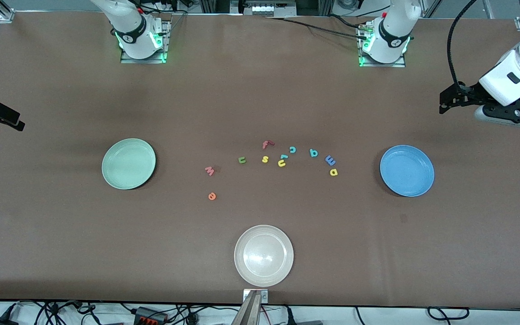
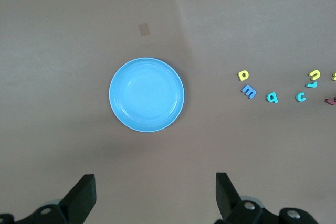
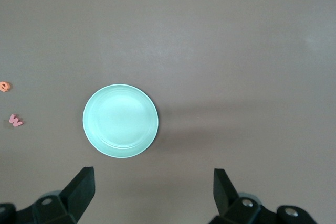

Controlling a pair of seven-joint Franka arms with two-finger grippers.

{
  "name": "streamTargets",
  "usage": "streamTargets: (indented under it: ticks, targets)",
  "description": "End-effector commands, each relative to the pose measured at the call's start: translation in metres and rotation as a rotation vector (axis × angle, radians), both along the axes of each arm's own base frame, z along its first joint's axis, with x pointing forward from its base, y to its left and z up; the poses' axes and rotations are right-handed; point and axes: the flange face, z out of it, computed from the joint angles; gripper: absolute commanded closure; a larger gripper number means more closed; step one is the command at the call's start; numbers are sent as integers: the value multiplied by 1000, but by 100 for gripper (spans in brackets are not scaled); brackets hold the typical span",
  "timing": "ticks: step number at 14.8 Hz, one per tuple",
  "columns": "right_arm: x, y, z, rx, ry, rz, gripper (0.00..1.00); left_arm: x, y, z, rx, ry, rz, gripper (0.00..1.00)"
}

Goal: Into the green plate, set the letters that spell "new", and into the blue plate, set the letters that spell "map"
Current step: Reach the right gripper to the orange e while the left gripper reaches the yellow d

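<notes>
Two arms: both are held up at the ends of the surface, waiting.
Surface: a brown cloth is spread over it; three plates and eleven small letters are seen on it.
Green plate: set toward the right arm's end, nothing in it.
Blue plate: set toward the left arm's end, nothing in it.
Cream plate: placed nearest the front camera, between the two coloured plates.
Left tool: held over the surface's left-arm end, above the blue plate's area; jaws are spread wide, nothing gripped.
Right tool: held over the right-arm end, near the green plate; jaws are spread wide, nothing gripped.
Letters for "new": green n, pinkish w and orange e are laid between the plates, toward the green one.
Letters for "map": blue m, teal a and yellow p are grouped near the blue plate.
Other letters: red f, yellow s, yellow u, teal c, one more teal letter.
</notes>
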Motion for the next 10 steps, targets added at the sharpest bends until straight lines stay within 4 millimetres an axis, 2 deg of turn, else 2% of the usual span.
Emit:
streamTargets:
  ticks: [1, 6, 8, 10]
  targets:
    - [-4, -4, -1, -10, 0, -8, 0, -3, -2, 8, -2, 2, -6, 0]
    - [1, 1, -7, -11, 7, 1, 0, -3, -2, 8, -2, 2, -6, 0]
    - [9, 6, -25, -10, 35, 10, 0, -2, -2, 7, -2, 3, -6, 0]
    - [23, 29, -47, -11, 47, 49, 0, 0, -2, 3, -2, 13, -10, 0]
